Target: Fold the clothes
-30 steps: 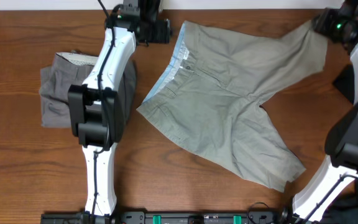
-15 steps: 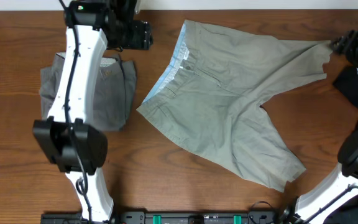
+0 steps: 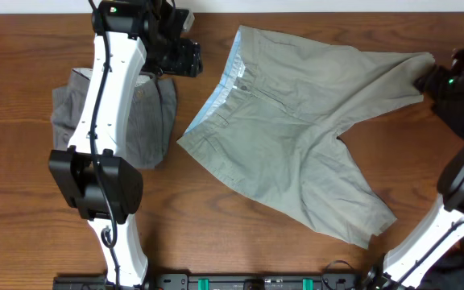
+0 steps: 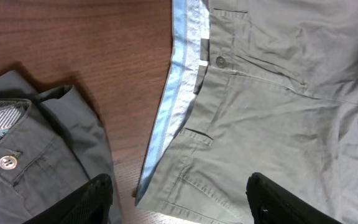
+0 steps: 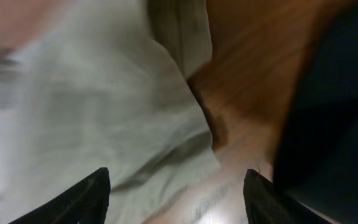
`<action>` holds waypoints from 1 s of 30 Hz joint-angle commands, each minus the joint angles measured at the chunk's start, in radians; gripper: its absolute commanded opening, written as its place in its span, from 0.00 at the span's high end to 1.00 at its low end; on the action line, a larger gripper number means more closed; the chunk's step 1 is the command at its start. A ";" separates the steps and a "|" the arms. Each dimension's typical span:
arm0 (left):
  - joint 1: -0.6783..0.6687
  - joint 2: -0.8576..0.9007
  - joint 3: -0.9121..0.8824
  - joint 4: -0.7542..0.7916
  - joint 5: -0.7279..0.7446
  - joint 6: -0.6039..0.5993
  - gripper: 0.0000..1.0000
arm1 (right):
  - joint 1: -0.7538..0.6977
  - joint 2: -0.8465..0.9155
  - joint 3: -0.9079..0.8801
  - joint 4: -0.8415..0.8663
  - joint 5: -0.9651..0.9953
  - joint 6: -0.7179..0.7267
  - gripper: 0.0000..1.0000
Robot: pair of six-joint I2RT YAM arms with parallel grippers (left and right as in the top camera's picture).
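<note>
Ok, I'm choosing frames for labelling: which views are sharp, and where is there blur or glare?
Overhead: sharp, evenly lit, khaki shorts crisp. Left wrist: sharp, the button readable, glare on the table at the bottom edge. Right wrist: blurred, the shorts washed out at left.

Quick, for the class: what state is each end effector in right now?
Left end effector: open, holding nothing, above the khaki shorts.
Right end effector: open, holding nothing, above the same shorts' leg.
</note>
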 commanded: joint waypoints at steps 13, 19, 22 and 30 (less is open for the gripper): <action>-0.010 0.004 0.001 -0.006 -0.005 0.008 0.28 | 0.023 0.042 -0.010 -0.014 -0.063 0.071 0.98; -0.010 0.004 0.001 -0.006 -0.005 0.009 0.28 | 0.008 -0.195 -0.010 -0.280 0.107 0.067 0.99; -0.010 0.004 0.001 -0.006 -0.005 0.009 0.27 | 0.011 -0.304 -0.010 -0.374 0.227 0.053 0.99; -0.010 0.004 0.001 -0.032 -0.006 0.009 0.23 | 0.017 -0.389 -0.010 -0.505 0.310 0.027 0.70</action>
